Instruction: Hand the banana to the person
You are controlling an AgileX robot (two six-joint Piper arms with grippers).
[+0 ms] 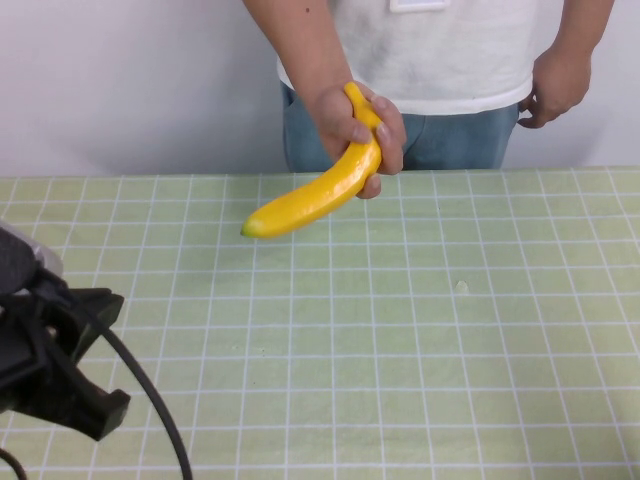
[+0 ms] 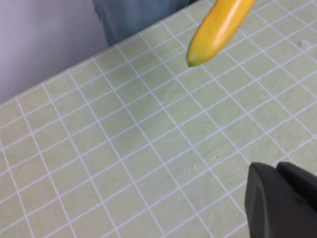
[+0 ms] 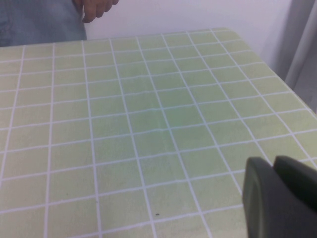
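The left gripper, near left, is matte black and blocky, with a grey rounded housing and a black cable curving off it. The right gripper shows dark grey, round-edged plastic.

Bright yellow banana with a greenish tip; person in white shirt and blue jeans; pale green table gridded with white lines.

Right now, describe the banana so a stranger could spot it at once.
Find the person in a white shirt behind the green gridded table. One hand holds the banana over the far edge: the only bright yellow, curved thing.
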